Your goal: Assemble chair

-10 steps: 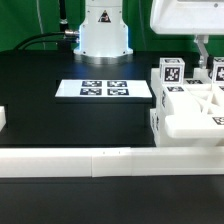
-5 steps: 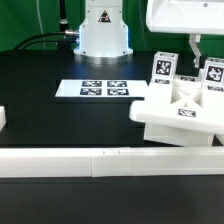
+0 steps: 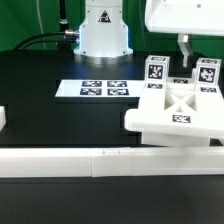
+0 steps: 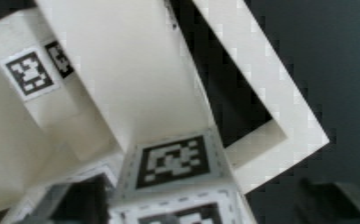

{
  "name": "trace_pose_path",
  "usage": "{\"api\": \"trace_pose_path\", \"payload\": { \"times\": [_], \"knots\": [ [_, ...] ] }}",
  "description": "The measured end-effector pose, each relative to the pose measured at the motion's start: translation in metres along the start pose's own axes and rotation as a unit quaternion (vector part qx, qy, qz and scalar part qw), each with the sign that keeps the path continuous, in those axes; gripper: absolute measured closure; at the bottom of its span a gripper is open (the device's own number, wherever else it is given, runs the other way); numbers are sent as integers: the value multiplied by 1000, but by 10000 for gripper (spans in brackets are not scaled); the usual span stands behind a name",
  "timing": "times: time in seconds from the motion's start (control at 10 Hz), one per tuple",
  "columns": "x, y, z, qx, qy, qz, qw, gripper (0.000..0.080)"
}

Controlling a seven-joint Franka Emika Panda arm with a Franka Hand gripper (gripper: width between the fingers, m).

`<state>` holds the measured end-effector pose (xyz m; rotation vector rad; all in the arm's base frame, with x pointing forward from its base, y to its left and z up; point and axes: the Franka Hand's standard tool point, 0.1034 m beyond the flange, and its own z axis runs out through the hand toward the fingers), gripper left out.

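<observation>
Pincer [image 3: 186,62] jaws apart, not gripping; over chair [image 3: 180,112] assy on worktop [image 3: 60,115], tagged posts [image 3: 156,72] either side.

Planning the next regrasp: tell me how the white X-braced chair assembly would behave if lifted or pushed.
The X-braced chair assembly looks thick and solid, so probably stiff, not floppy. Its matte plastic should offer fair grip. It sits tilted with posts standing up, so a push could well tip or rock it; flat faces make rolling unlikely.
</observation>
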<state>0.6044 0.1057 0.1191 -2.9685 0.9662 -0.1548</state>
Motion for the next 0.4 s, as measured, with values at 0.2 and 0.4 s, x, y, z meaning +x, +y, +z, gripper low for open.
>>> {"api": "trace_pose_path", "payload": {
  "times": [0.2,0.4],
  "knots": [
    [4,-1,-19,9,-3,-7,1000,186],
    [3,-3,-21,11,-1,-9,1000,151]
  ]
}}
